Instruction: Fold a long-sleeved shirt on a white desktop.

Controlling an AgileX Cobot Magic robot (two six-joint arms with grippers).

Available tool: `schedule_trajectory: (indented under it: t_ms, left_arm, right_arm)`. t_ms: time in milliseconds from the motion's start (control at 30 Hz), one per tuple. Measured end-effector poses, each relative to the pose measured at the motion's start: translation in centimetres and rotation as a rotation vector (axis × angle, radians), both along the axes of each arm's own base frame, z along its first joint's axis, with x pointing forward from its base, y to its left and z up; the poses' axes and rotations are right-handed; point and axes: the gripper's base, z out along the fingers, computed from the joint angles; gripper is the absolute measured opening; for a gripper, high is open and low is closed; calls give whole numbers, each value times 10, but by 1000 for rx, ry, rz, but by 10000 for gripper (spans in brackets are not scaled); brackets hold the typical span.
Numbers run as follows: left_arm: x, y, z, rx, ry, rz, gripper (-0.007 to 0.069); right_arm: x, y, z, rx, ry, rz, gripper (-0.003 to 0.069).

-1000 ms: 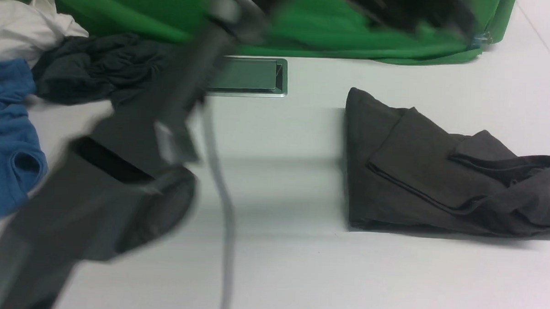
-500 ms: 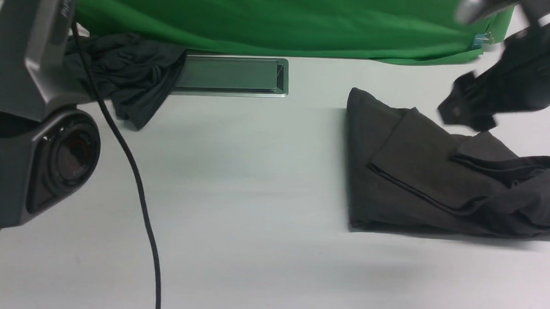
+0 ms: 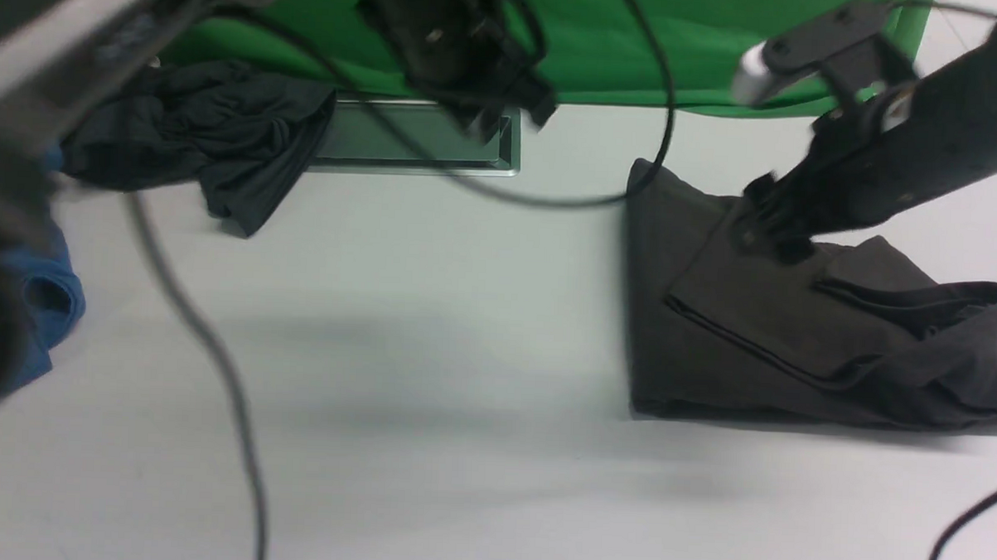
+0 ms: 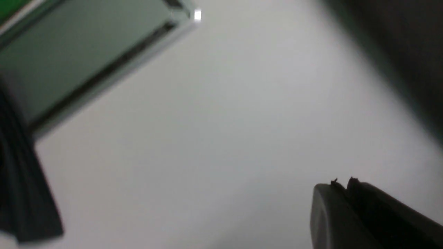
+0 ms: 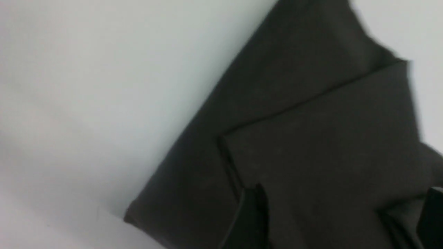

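Note:
The long-sleeved shirt (image 3: 795,348) lies roughly folded, very dark, on the right of the white desktop (image 3: 463,353). My right gripper (image 3: 769,236) hangs just over the shirt's far left part. In the right wrist view it (image 5: 342,218) stands open, one finger (image 5: 254,214) on each side of a flat fold of the shirt (image 5: 311,138), with nothing gripped. My left gripper (image 3: 512,115) is blurred, raised over the hatch at the back. In the left wrist view it (image 4: 341,185) is shut and empty above bare tabletop.
A silver hatch (image 3: 420,140) is set into the table at the back. A slate-grey garment (image 3: 197,137) and a blue shirt (image 3: 41,305) lie at the left. A green backdrop (image 3: 680,54) runs along the far edge. A loose cable (image 3: 214,361) hangs in the left foreground.
My left arm swung from the upper right to over the hatch, and its jaws closed. My right arm came down from the upper right onto the shirt. The shirt has not moved.

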Motion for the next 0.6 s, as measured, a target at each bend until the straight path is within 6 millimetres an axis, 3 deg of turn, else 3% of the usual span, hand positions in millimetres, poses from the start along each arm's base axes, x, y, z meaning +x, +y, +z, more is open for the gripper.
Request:
schedule_trajectory:
  t_ms: [100,300,467,600]
  left_arm:
    - [-28,29,-8,30,68,35,41]
    - [-71,80,-23,-84,88,151,41]
    - [-91,106,-32,-148,47,216,41]
    - [-95,120,-35,-161,23,259,41]
  right_arm:
    - [8,14,-22,-4,32,20,580]
    - [23,23,-55,12,44,-8,580]
    - [31,26,-76,9,52,-11,579]
    - [35,27,-92,1,72,-12,569]
